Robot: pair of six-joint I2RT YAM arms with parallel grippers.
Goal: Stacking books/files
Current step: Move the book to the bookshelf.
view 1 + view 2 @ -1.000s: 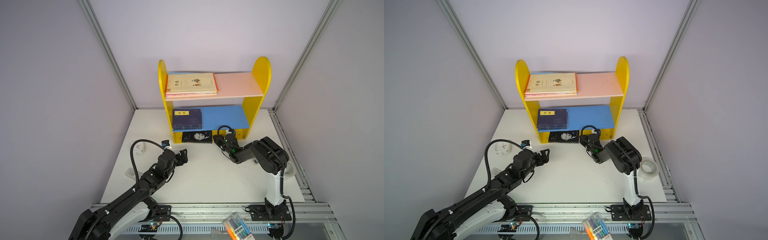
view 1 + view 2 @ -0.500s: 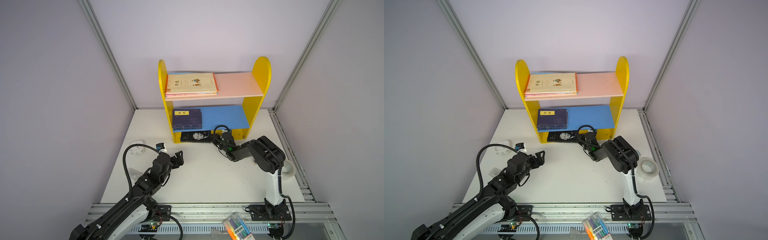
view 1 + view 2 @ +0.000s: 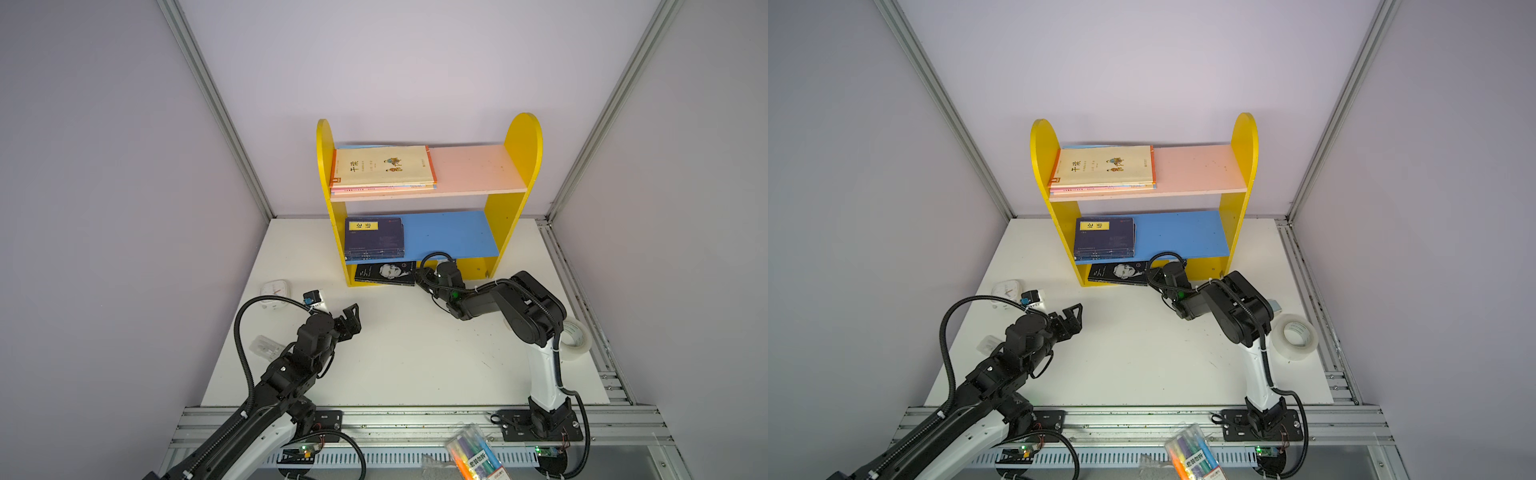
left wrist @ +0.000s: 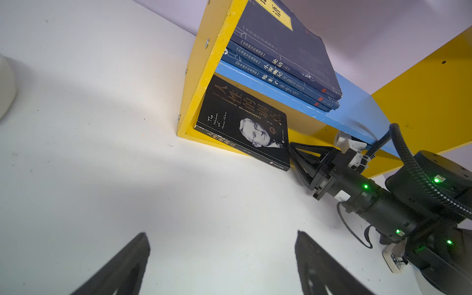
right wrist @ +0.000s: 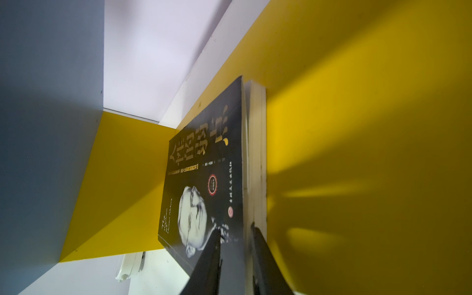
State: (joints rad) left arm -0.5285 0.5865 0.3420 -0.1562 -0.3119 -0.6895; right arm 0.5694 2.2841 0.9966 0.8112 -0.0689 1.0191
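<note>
Right hand (image 5: pixel 235 228) pinches black paperback with gold lettering (image 3: pixel 384 273).
It lies mid-frame beneath the blue shelf board (image 3: pixel 453 237); left hand (image 3: pixel 352 318), lower left, gapes wide.

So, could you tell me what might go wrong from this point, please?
1. The right gripper pinches the black book only at one corner, so it could pivot or slip out.
2. The book lies low under the blue shelf; lifting it early might knock that board and the navy books on it.
3. The right arm's black cable loops right beside the shelf edge and might snag.
</note>
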